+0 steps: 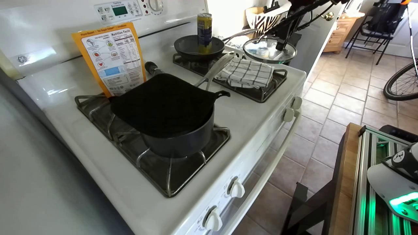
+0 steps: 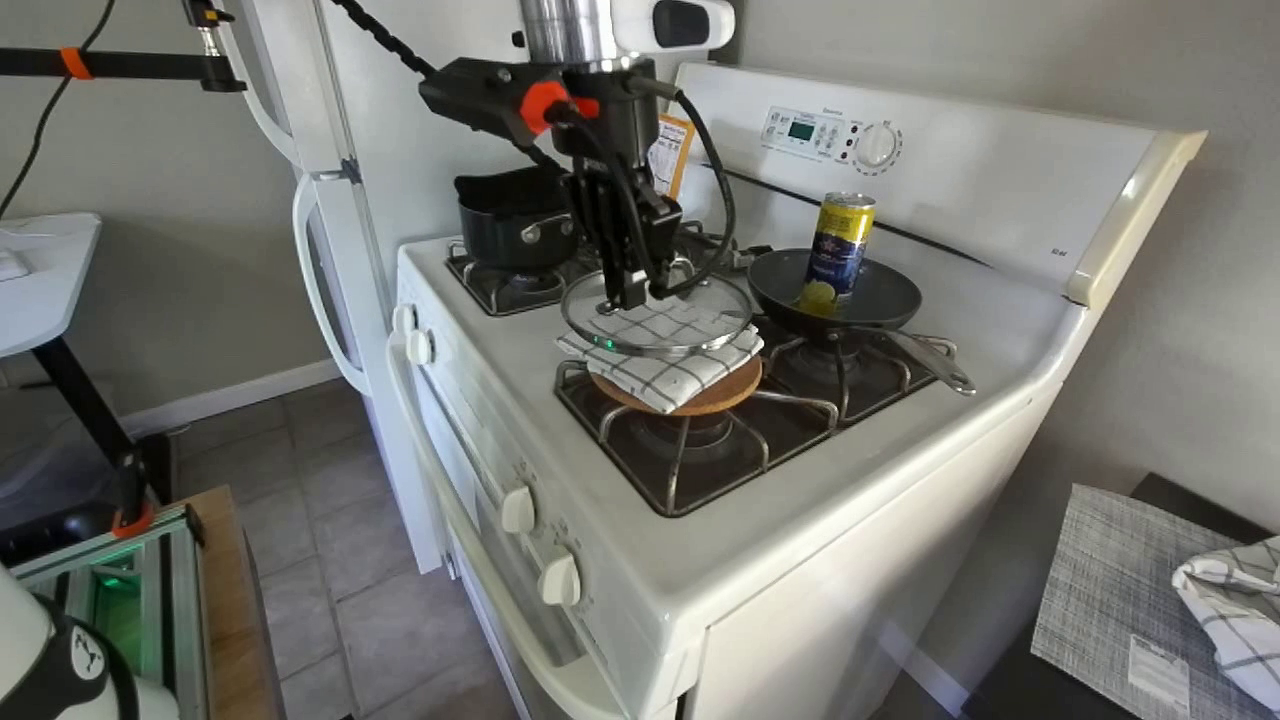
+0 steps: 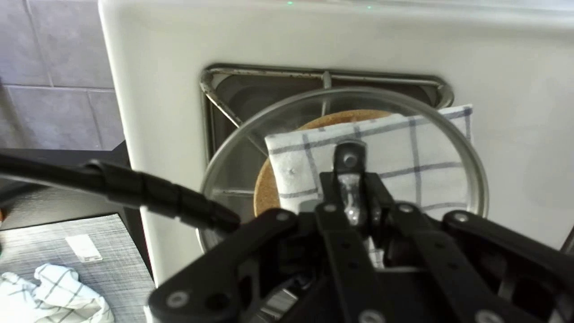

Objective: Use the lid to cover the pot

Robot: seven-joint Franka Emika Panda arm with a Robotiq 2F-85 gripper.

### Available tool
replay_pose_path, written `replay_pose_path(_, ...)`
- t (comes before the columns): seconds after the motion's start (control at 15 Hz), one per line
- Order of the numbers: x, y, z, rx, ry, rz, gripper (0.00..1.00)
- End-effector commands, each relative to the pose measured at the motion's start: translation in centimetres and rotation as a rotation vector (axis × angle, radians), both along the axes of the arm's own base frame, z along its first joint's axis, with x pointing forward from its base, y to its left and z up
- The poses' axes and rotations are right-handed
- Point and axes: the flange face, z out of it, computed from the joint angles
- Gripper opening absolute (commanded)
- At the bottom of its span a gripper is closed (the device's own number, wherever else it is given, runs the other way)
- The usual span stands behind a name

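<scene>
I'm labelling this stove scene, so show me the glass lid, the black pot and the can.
Glass lid (image 2: 668, 318), in an exterior view: its clear glass.
Black pot (image 2: 500, 232), in an exterior view: its outer wall.
Can (image 2: 839, 250), in an exterior view: its blue label.

In an exterior view, pot (image 2: 512, 230) is back left, lid (image 2: 700, 312) over the towel (image 2: 655, 383), pan (image 2: 893, 292) off right, can (image 2: 838, 250) standing in it.

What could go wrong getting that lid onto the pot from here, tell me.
The lid, held only at its centre, might tilt or slip from the hand. It could bump the bag standing behind the pot. Swinging wide, it might topple the can in the dark pan.
</scene>
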Motion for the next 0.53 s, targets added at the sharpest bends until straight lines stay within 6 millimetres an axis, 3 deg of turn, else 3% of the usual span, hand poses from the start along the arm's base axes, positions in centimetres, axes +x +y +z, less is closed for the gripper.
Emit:
replay_pose_path(0.0,-1.8,0.4,4.2,-0.032,-0.019,0.078,0.05)
replay_pose_path(0.2,-2.5,2.3,7.4,-0.041,-0.050,0.160,0.05)
replay_pose_path(0.47,-2.7,8.4,10.5,-0.034,-0.083,0.304,0.05)
